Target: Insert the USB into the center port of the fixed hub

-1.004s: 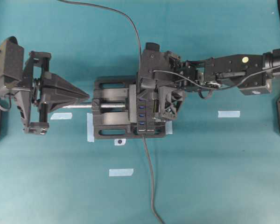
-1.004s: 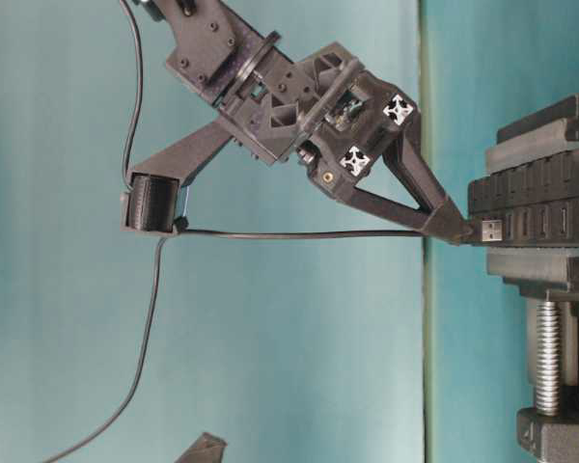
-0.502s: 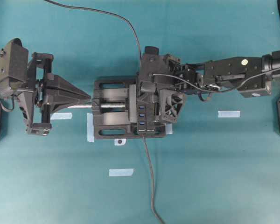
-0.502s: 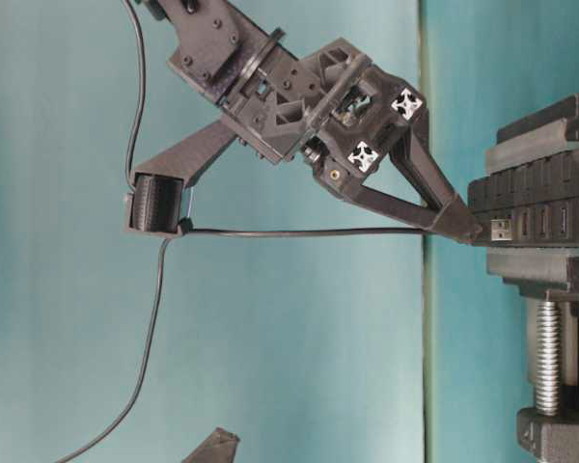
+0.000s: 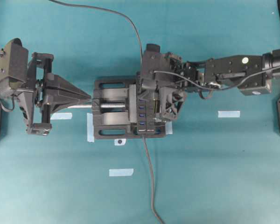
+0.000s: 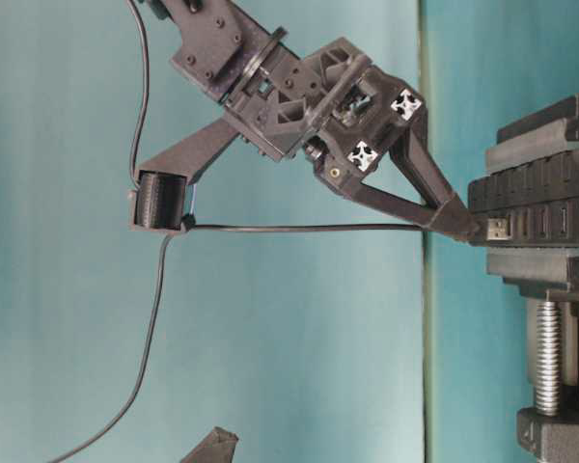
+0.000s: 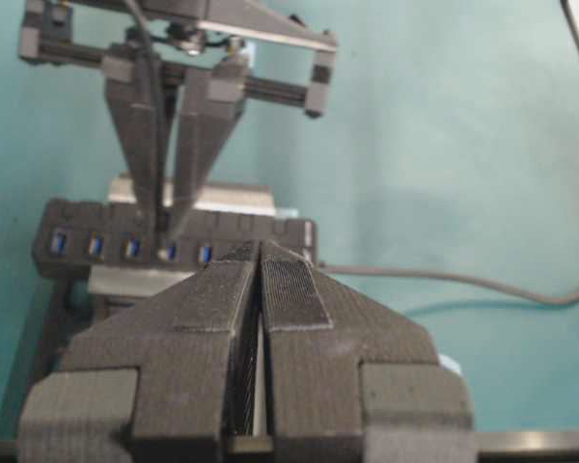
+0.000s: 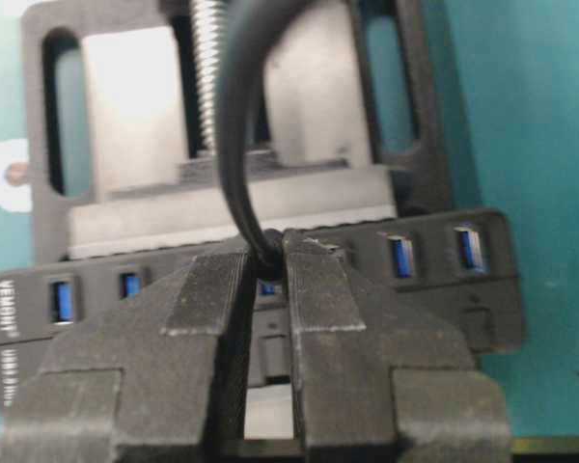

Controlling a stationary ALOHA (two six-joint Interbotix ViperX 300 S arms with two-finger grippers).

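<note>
Overhead: right gripper over the top half of the fixed hub, which sits clamped in the black vise on the teal table; left gripper closed, empty, its tip just beside the vise screw. Table-level: right gripper pinched shut on the USB, metal tip at the mouth of a port in the hub, cable trailing back level. Left wrist: left gripper shut with nothing between, facing the hub; the other fingers come down at the row's middle. Right wrist: right gripper clamped on the plug, the cable coming out at the fingertips, center port mostly hidden below; 4 blue slots visible beside.
</note>
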